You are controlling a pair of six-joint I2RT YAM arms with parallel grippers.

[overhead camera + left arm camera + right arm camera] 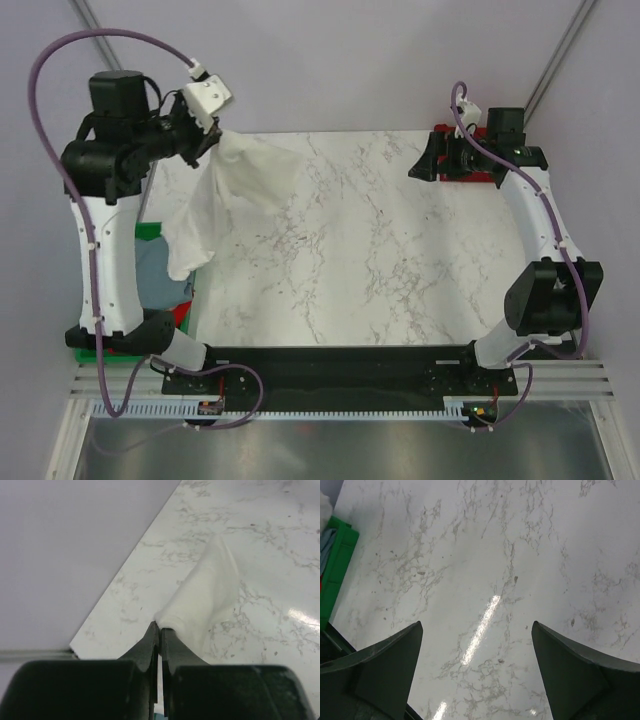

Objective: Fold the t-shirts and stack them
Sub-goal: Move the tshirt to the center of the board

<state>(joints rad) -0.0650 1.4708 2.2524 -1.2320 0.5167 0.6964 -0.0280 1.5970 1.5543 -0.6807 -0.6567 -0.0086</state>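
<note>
A large white t-shirt (pixel 228 190) hangs from my left gripper (pixel 213 137) at the table's far left corner, draping down toward the crate. In the left wrist view the left gripper (pixel 160 626) is shut on a bunched fold of the white t-shirt (pixel 202 597), which trails away over the marble. A grey-blue t-shirt (pixel 160 272) and a bit of bright red cloth (pixel 181 313) lie in the green crate (pixel 150 231). My right gripper (pixel 430 160) hovers open over the far right of the table; in its wrist view the right gripper (pixel 477 630) has only marble between its fingers.
The white marble table (pixel 350 250) spans the middle. The green crate stands on its near left corner, seen too in the right wrist view as the crate (pixel 337 565). A red and black fixture (pixel 480 178) sits under the right arm at the far right.
</note>
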